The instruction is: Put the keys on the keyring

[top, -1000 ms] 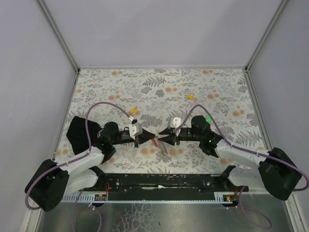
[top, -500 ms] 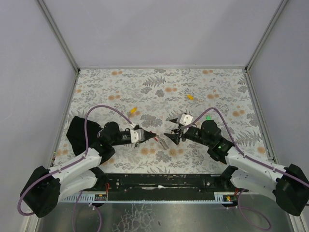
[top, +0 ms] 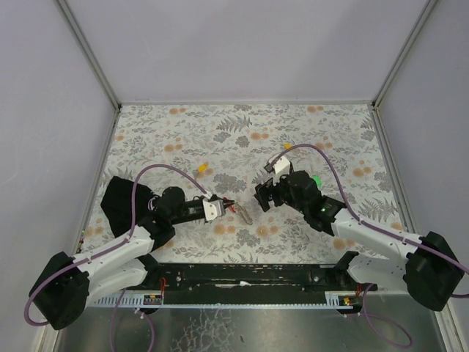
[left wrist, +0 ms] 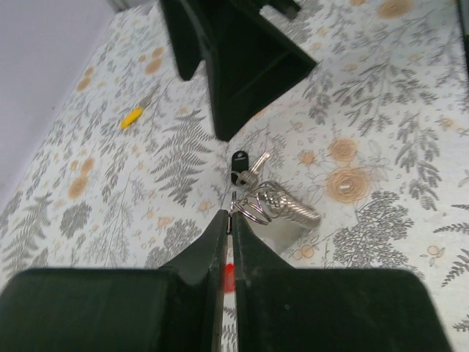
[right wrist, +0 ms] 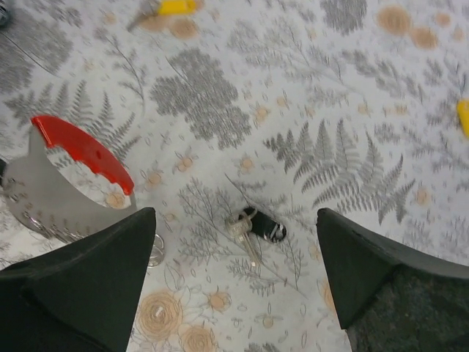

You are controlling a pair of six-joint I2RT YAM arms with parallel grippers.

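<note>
While the left hand [left wrist: 229,220] keeps its two fingers pressed together on the wire ring of the keyring [right wrist: 51,194], a sliver of red shows between them. The flat grey fan-shaped piece and the rest of the small wire ring hang out past the fingertips, well above the flower-patterned desk [top: 168,132]. The right hand [top: 264,196] hovers just right of the keyring with its fingers spread wide, holding nothing.

A black-headed key [right wrist: 262,225] lies flat on the desk just beside the keyring's wire ring. From the right wrist it looks loose, not threaded on. A yellow-headed key [top: 202,169] lies farther off, beyond the keyring and a little left. An orange-yellow key [top: 289,146] lies well beyond it to the right. A green-headed key [top: 316,180] sits right of the keyring, close against the right arm.

The keys are likely very light, stiff and slick, with thin metal blades that lie flush on the desk. The plastic head looks like the best place to pinch one, leaving the hole end free to meet the ring. A clumsy pinch would probably skid the key away. The keyring seems rigid in its red and grey parts, so the hold on the wire ring should steady it while the rest of the ring stays exposed.

Around the keyring the desk is open on the far side. The near edge, with the arm bases, lies close behind it. Grey walls [top: 88,59] stand well away on the left, far and right sides.
</note>
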